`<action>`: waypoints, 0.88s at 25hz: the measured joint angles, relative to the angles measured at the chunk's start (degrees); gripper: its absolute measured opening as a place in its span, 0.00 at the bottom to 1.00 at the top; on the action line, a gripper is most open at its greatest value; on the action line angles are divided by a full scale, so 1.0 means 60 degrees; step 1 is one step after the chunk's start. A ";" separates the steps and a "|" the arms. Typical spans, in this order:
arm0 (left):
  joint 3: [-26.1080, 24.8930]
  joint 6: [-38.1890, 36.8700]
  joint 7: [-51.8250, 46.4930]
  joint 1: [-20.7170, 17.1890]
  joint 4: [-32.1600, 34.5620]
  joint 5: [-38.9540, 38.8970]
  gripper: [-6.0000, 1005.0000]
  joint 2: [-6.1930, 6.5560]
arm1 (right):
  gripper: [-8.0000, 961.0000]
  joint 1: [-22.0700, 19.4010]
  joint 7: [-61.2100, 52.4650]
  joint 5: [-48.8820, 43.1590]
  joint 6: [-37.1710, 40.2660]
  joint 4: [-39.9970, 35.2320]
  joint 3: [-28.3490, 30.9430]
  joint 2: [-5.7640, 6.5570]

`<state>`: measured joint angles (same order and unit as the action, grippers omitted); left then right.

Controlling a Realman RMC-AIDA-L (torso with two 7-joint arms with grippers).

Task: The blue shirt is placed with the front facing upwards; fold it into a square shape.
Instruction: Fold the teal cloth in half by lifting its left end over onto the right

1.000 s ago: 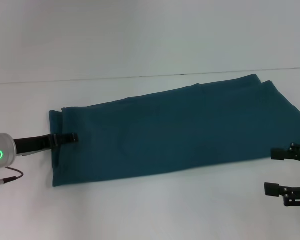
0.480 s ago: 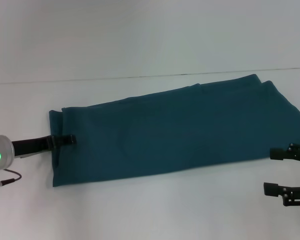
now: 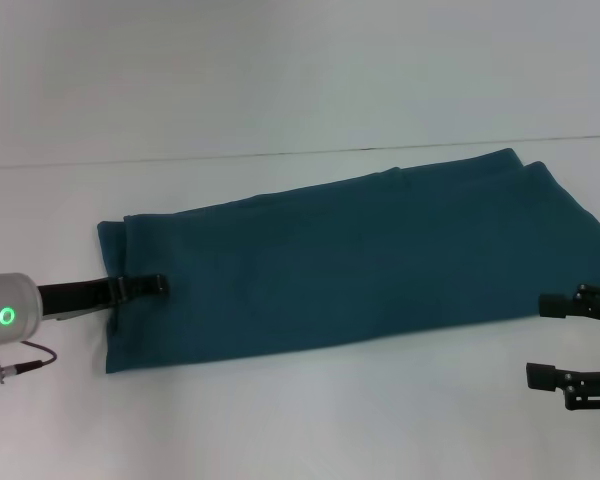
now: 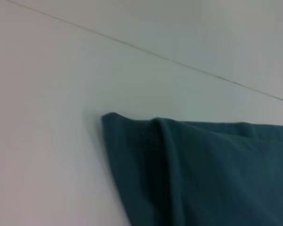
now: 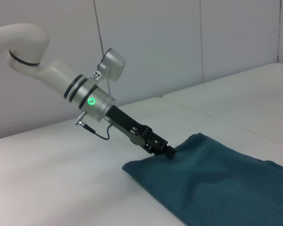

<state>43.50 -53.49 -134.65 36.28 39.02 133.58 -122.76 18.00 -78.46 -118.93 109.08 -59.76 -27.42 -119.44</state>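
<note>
My left gripper is at the blue shirt's end, but whether it is open or grips the cloth is unclear. My right gripper waits spread apart.

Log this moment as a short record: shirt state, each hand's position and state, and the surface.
shirt: the blue shirt lies flat, folded into a long band, print hidden
left hand: left hand low over the shirt's left end; whether its fingers are open or closed, and whether it grips cloth, is unclear
right hand: right hand open, off the shirt's near right corner, holding nothing
surface: white table
</note>
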 joint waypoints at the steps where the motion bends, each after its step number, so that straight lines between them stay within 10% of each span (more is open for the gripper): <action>1: -0.0001 -0.0031 0.0000 0.0052 -0.0074 -0.0007 0.88 0.0009 | 0.95 -0.0004 0.0007 -0.0007 -0.0009 0.0006 0.0000 0.0000; 22: 0.0000 -0.0198 -0.0020 0.0582 -0.0497 -0.0076 0.87 -0.0077 | 0.95 -0.0125 0.0142 -0.0028 -0.0119 0.0233 0.0002 0.0001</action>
<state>43.50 -54.68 -134.77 39.77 36.03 133.12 -123.22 17.25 -77.61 -119.10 108.37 -58.36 -27.41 -119.44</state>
